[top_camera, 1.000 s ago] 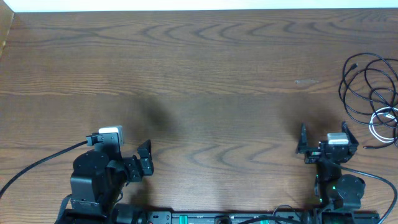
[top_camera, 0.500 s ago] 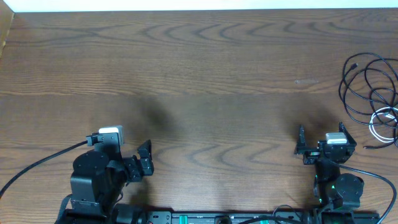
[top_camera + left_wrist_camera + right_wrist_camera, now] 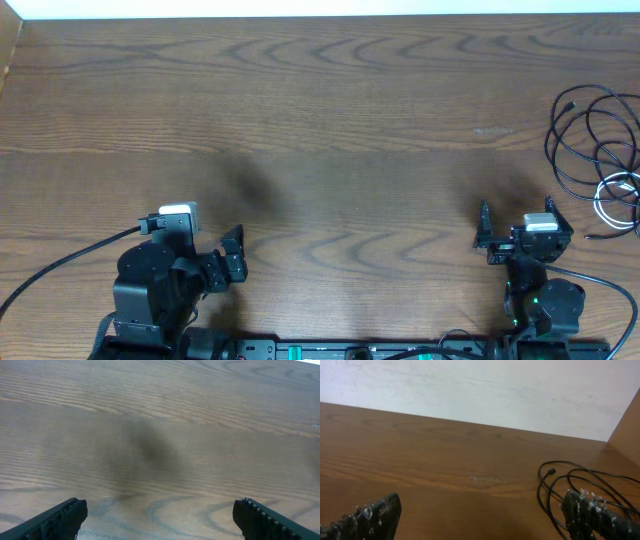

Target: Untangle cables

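Note:
A tangle of thin black cables [image 3: 590, 135] lies at the table's far right edge, with one white cable [image 3: 612, 197] looped in its lower part. The black loops also show in the right wrist view [image 3: 560, 485], with a small plug end up front. My right gripper [image 3: 520, 225] is open and empty, a little left of and nearer than the tangle; in its wrist view its jaws [image 3: 482, 515] stand wide apart. My left gripper [image 3: 236, 257] is open and empty at the front left, over bare wood [image 3: 160, 515].
The wooden table [image 3: 320, 120] ends at a white wall along the back [image 3: 470, 390]. A thick black arm wire [image 3: 60, 262] runs off the left arm's wrist camera toward the left edge. A small pale scuff [image 3: 492, 131] marks the wood near the cables.
The right gripper has shifted very slightly left. Nothing else has visibly moved.

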Robot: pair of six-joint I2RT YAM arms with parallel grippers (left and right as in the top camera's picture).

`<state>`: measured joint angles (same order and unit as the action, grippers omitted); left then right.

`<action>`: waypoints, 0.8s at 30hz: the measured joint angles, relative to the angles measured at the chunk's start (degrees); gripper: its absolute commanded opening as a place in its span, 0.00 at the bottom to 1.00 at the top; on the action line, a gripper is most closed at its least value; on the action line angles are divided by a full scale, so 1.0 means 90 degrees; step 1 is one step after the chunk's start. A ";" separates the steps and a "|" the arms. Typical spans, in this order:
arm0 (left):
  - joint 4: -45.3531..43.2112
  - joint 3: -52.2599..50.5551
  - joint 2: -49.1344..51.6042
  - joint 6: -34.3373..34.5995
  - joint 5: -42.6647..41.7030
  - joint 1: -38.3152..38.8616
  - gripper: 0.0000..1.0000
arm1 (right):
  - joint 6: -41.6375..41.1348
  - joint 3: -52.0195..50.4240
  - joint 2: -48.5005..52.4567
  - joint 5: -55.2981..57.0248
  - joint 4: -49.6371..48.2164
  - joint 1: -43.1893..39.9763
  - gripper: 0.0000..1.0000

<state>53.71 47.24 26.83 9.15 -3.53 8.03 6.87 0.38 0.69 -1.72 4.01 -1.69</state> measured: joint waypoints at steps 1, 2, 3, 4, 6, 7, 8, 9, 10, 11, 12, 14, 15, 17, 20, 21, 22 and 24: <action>0.0000 0.0000 0.0000 0.0000 0.0000 0.0000 0.98 | 0.0000 0.0000 0.0000 0.0002 0.0000 0.0000 0.99; 0.0000 0.0000 0.0000 0.0000 0.0000 0.0002 0.98 | 0.0000 0.0000 0.0000 0.0000 0.0000 0.0000 0.99; 0.0000 0.0000 0.0000 0.0000 0.0000 0.0002 0.98 | 0.0000 0.0000 0.0000 0.0000 0.0000 0.0000 0.99; 0.0000 0.0000 0.0000 0.0000 0.0000 0.0002 0.98 | 0.0000 0.0000 0.0000 0.0002 0.0000 0.0000 0.99; 0.0000 0.0000 0.0000 0.0000 0.0000 0.0002 0.98 | -0.0002 0.0000 0.0000 0.0002 0.0000 0.0000 0.99; 0.0000 0.0000 0.0000 0.0000 0.0000 0.0002 0.98 | 0.0000 0.0000 0.0000 0.0000 0.0000 0.0000 0.99; 0.0000 0.0000 0.0000 0.0000 0.0000 0.0002 0.98 | 0.0000 0.0000 0.0000 0.0002 0.0000 0.0000 0.99; 0.0000 0.0000 0.0000 0.0000 0.0000 0.0002 0.98 | 0.0000 0.0000 0.0000 0.0000 0.0000 0.0000 0.99; 0.0000 0.0000 0.0000 0.0000 0.0000 0.0000 0.98 | -0.0002 0.0000 0.0000 0.0000 0.0000 0.0000 0.99; 0.0000 0.0000 0.0000 0.0000 0.0000 0.0000 0.98 | 0.0000 0.0000 0.0000 0.0002 0.0000 0.0000 0.99; 0.0000 0.0000 0.0000 0.0000 0.0000 0.0002 0.98 | -0.0002 0.0000 0.0000 0.0002 0.0000 0.0000 0.99; 0.0000 0.0000 0.0000 0.0000 0.0000 0.0000 0.98 | 0.0000 0.0000 0.0000 0.0000 0.0000 0.0000 0.99; 0.0000 0.0000 0.0000 0.0000 0.0000 0.0000 0.98 | 0.0000 0.0000 0.0000 0.0000 0.0000 0.0000 0.99; 0.0000 0.0000 0.0000 0.0000 0.0000 0.0002 0.98 | -0.0002 0.0000 0.0000 0.0000 0.0000 0.0000 0.99; 0.0000 0.0000 0.0000 0.0000 0.0000 0.0000 0.98 | -0.0002 0.0000 0.0000 0.0002 0.0000 0.0000 0.99; 0.0010 0.0000 0.0000 0.0000 0.0000 0.0000 0.98 | -0.0002 0.0000 0.0000 0.0002 0.0000 0.0000 0.99; 0.0029 0.0000 0.0000 -0.0010 0.0002 -0.0007 0.98 | -0.0002 0.0000 0.0000 0.0000 0.0000 0.0000 0.99; 0.0002 -0.0010 -0.0015 -0.0034 0.0005 -0.0080 0.98 | -0.0002 0.0000 0.0000 0.0002 0.0000 0.0000 0.99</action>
<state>53.74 47.16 26.70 8.84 -3.49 7.31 6.85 0.38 0.69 -1.69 4.01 -1.69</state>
